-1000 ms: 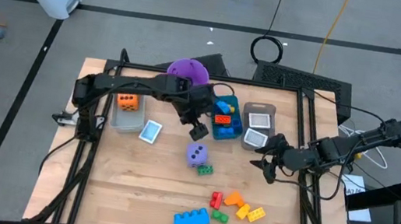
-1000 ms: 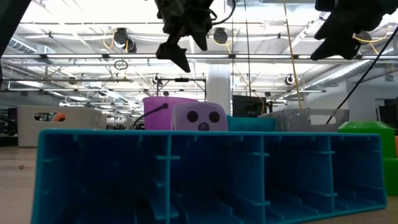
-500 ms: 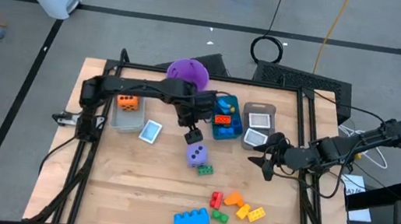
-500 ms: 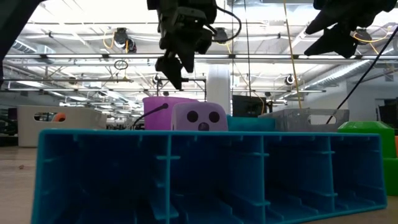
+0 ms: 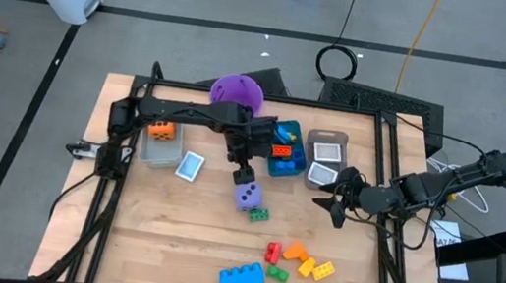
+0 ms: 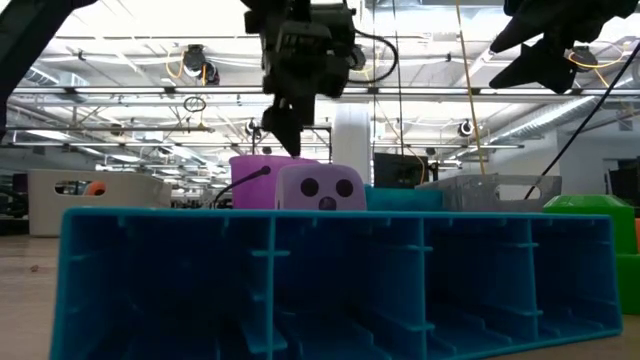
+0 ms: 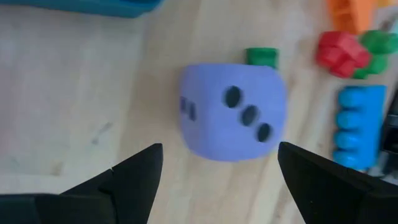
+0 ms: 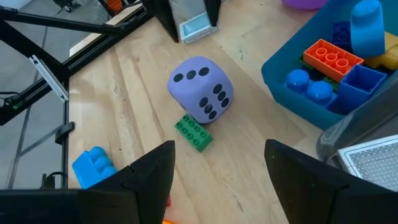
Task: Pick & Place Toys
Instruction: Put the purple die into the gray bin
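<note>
A purple dotted die (image 5: 247, 195) rests on the wooden table with a small green brick (image 5: 258, 214) beside it. My left gripper (image 5: 245, 173) hangs open just above the die and a little to its far side, pointing steeply down. In the left wrist view the die (image 7: 233, 112) sits ahead of the open fingers (image 7: 134, 177), untouched. In the low view the left gripper (image 6: 285, 130) is above the die (image 6: 320, 187). My right gripper (image 5: 336, 201) waits open at the right, raised off the table, and looks at the die (image 8: 200, 90).
A teal bin (image 5: 289, 165) holding bricks, a grey bin (image 5: 327, 150), a clear bin (image 5: 160, 153) with an orange die (image 5: 161, 131), a purple bucket (image 5: 237, 90) and a card (image 5: 190, 165) stand at the back. Loose bricks (image 5: 296, 262), among them a blue one (image 5: 242, 277), lie near the front edge.
My left gripper has come down toward the purple die, shifting slightly toward the near edge, and its wrist has rolled, so the fingers now look narrower in the low view. The die and bricks have stayed put.
</note>
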You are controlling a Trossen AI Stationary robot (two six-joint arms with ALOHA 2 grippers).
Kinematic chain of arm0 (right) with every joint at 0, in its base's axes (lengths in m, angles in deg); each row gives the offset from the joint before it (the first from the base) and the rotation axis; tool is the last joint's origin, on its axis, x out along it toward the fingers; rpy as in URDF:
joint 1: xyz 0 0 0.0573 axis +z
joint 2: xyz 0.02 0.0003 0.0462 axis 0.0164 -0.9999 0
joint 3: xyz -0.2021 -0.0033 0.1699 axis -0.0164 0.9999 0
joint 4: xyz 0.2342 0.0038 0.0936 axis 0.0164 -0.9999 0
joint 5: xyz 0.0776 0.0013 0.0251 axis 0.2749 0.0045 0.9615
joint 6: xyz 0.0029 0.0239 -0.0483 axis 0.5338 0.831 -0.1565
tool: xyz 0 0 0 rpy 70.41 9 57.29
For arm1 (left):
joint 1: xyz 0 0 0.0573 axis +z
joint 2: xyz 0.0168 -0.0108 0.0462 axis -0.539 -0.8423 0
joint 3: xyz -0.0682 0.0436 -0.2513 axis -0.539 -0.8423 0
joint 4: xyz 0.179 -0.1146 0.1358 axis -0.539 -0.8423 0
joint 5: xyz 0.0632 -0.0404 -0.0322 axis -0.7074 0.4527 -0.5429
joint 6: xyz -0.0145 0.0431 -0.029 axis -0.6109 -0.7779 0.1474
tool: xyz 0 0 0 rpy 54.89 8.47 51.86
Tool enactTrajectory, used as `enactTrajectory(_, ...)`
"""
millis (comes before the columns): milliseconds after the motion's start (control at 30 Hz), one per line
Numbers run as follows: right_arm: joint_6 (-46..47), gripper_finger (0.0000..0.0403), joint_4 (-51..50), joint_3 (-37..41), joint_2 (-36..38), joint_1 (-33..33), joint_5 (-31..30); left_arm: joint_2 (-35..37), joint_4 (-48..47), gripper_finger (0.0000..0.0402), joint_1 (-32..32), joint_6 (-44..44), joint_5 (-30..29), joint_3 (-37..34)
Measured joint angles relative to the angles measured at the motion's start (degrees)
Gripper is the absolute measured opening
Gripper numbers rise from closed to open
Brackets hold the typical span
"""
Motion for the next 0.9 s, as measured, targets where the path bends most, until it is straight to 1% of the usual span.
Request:
enactTrajectory(133, 0.84, 0.0240, 0.05, 0.00, 0.00, 0.00, 0.00, -1.83, 0.20, 0.0324, 0.65, -1.25, 0.47, 0.00)
enactTrajectory(233, 1.36, 0.0240, 0.23, 0.00, 0.00, 0.00, 0.03, -3.72, 0.22, 0.0324, 0.63, -2.36, 3.13, 0.00)
enactTrajectory(333, 2.32, 0.0240, 0.21, 0.00, 0.00, 0.00, 0.05, -5.49, 0.39, 0.0324, 0.46, -3.54, 3.49, -0.02)
enactTrajectory(500, 2.34, 0.0240, 0.28, 0.00, 0.00, 0.00, 0.07, -6.76, 2.53, 0.0324, 0.72, -4.30, 7.07, -0.02)
enactTrajectory(633, 2.34, 0.0240, 0.38, 0.00, 0.00, 0.00, 0.07, -6.63, 5.05, 0.0324, 0.87, -4.69, 6.88, -0.02)
enactTrajectory(833, 2.36, 0.0240, 0.39, 0.00, 0.00, 0.00, 0.07, -7.55, 5.14, 0.0324, 1.31, -5.18, 7.39, 0.00)
enactTrajectory(900, 2.34, 0.0240, 0.33, 0.00, 0.02, -0.01, 0.06, -8.53, 5.46, 0.0324, 1.27, -5.34, 8.40, -0.04)
